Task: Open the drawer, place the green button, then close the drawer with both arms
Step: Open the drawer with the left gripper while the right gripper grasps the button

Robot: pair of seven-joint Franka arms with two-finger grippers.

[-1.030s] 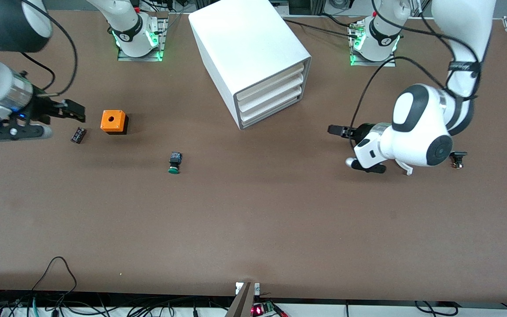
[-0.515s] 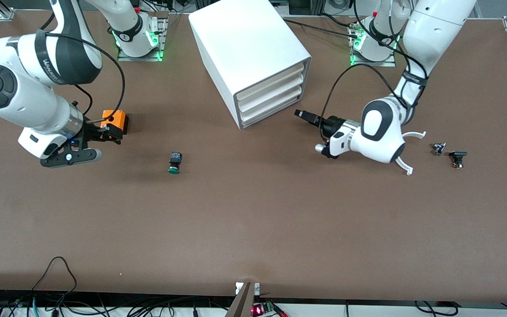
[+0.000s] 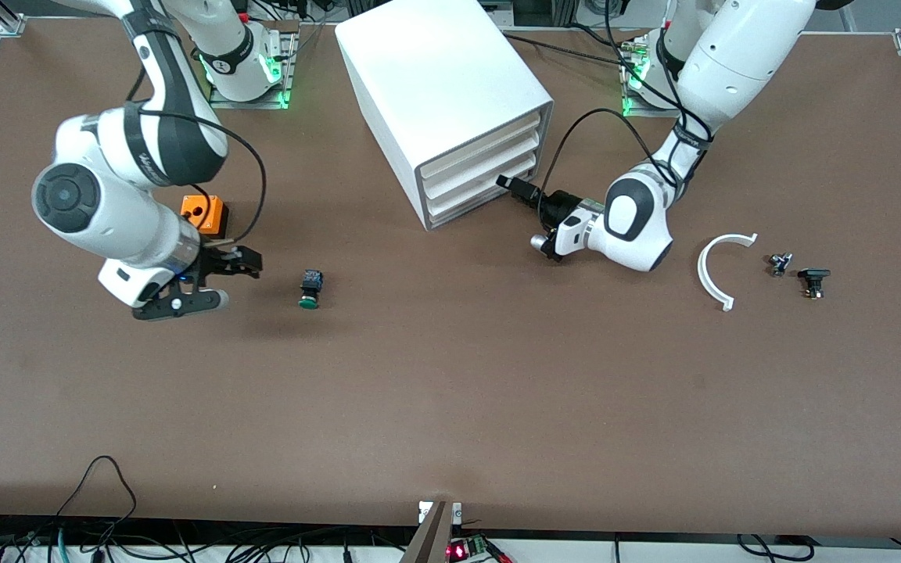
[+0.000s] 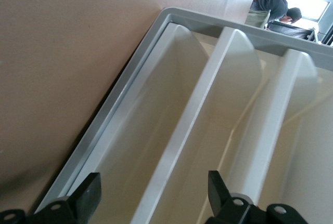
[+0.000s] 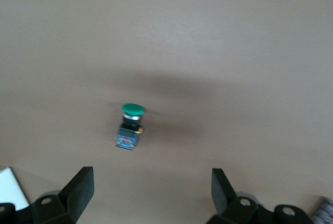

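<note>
The drawer, lowest of three in the white cabinet at the upper middle of the front view, is shut, and the button lies on its side on the bare table, left of centre in that view, nearer the camera than the cabinet. Over the last second both arms have swung in. The left gripper has come from the right of the frame up to the cabinet's front, level with the lower drawers; its wrist view shows its fingers spread wide before the drawer fronts. The right gripper has moved from the left edge past the orange cube and is still well above the table, short of the button, fingers apart, nothing held. So opening and picking are both about to begin, it seems; no step is done yet.
</note>
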